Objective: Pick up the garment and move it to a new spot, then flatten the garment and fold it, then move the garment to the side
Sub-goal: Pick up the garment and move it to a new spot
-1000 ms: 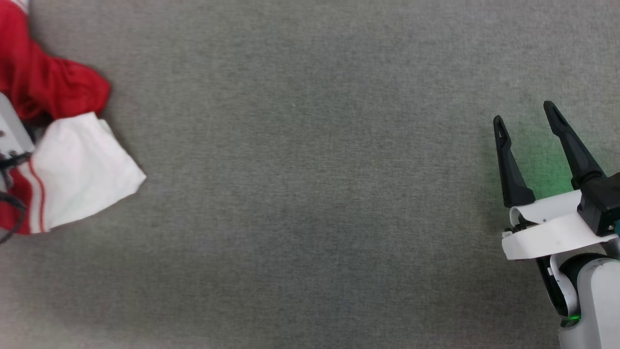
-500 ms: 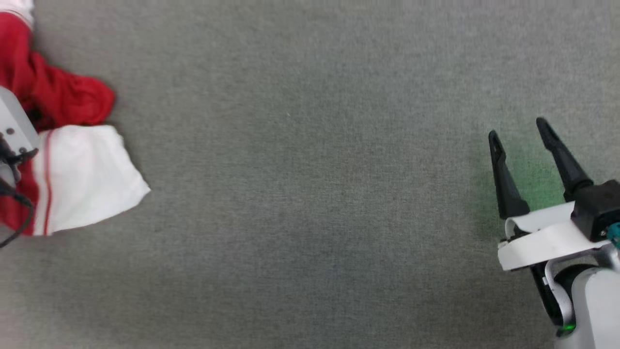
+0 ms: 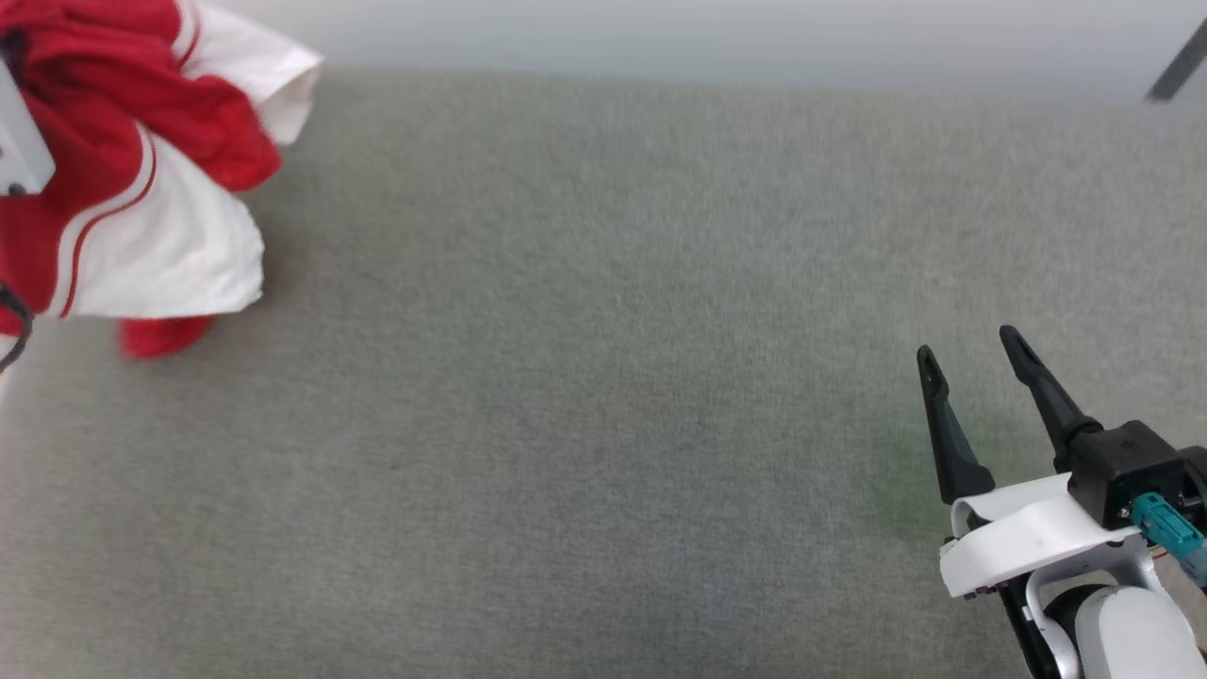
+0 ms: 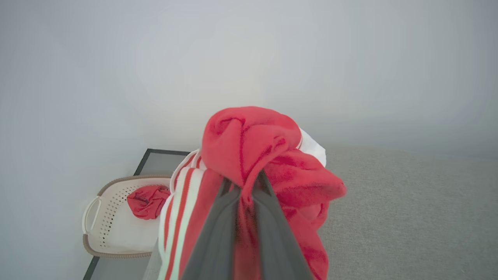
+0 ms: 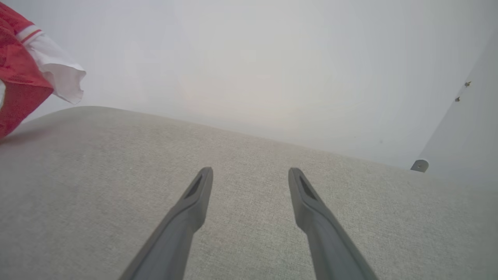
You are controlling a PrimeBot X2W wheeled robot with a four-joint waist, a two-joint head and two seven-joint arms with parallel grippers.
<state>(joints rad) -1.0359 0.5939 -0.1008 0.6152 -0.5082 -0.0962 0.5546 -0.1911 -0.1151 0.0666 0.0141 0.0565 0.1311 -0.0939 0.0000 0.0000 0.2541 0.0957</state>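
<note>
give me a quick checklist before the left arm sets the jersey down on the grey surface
1. Left gripper shut on the garment: ok, red fabric is pinched between its fingers.
2. Garment lifted off the grey surface: cannot tell, a red end hangs low.
3. Set-down spot: ok, plain grey between garment and right gripper.
4. Right gripper open and apart from the garment: ok.
5. Garment flat: not ok, bunched.
6. Small red cloth lying in the basket: ok.
</note>
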